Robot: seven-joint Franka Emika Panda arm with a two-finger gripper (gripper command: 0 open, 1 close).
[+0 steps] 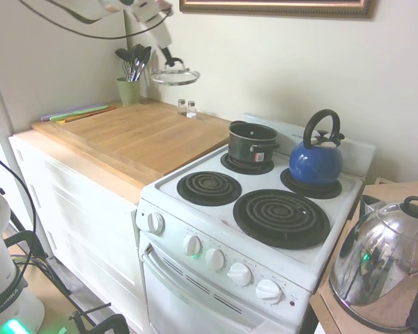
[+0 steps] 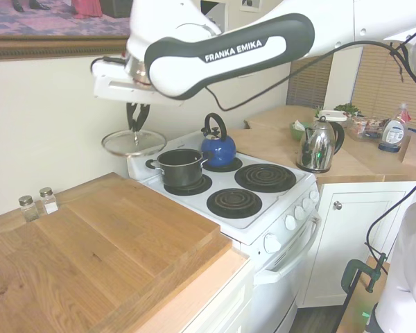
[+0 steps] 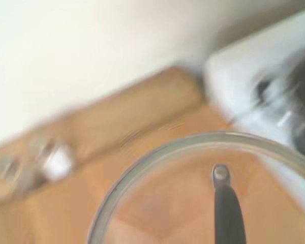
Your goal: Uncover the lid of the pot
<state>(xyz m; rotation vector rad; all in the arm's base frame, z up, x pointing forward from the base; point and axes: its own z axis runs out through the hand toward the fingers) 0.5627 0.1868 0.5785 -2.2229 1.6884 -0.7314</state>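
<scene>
Holding the lid [image 1: 175, 74] by its black loop handle, the gripper [image 1: 169, 58] hangs in the air above the wooden counter [image 1: 136, 136], and its fingers are closed on that handle. I see the lid level, or nearly so, well above the wood and well apart from the pot [image 1: 251, 142]. The pot stands open on the rear burner [image 1: 247, 164] of the white stove [image 1: 223, 236], just beside the blue kettle [image 1: 315, 161]. So I judge the uncovering itself as done; what remains is to put the lid down somewhere safe.

From the second exterior view the lid [image 2: 134, 142] is in front of the wall, over the edge where the counter [image 2: 90, 250] meets the stove [image 2: 263, 215]. The wrist view is blurred, but it shows the metal rim of the lid [image 3: 193, 178] with wood under it.

What worries me from here:
- The grip is only on a thin loop. If I move the arm fast, the glass disc can swing or turn in the fingers, and it could slip out and fall on the wood or on the stove.
- The two small shakers [image 1: 187, 107] stand near the wall, not far below the lid. A careless descent there could knock them over.
- If I release while the lid is high, glass may crack. I should lower until the rim touches the counter and only then open the fingers.
- The cup of utensils [image 1: 131, 80] is close to the arm; a sideways swing toward the wall could hit it.
</scene>
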